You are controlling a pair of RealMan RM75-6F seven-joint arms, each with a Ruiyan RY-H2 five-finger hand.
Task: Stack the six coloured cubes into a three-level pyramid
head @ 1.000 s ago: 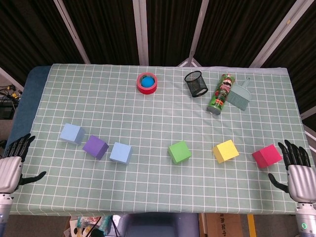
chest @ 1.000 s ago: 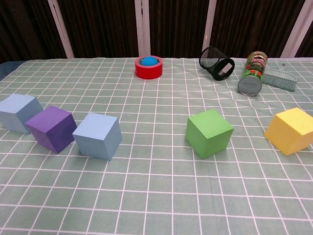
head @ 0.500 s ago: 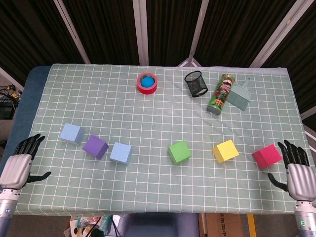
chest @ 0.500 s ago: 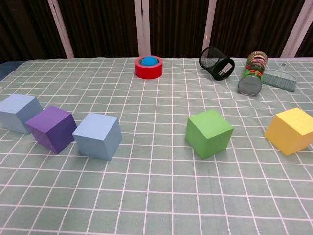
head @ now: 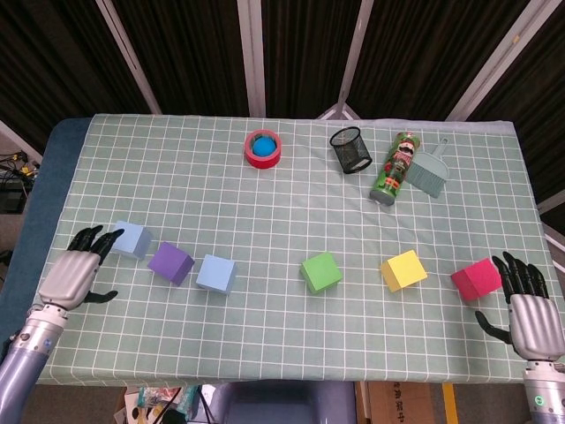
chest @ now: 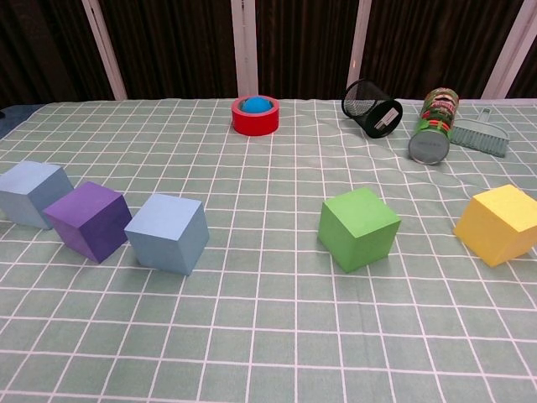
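While 6 cubes lie unstacked, left hand (head: 72,274) hovers empty.

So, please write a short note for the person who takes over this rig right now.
Left hand: open, holds nothing, beside the outer blue cube.
Right hand: open, holds nothing, just right of the red cube.
Cubes lie in a loose row on the cloth: blue, purple cube, second blue cube, green cube, yellow cube, red.
Done: nothing stacked.
Left: the whole pyramid.
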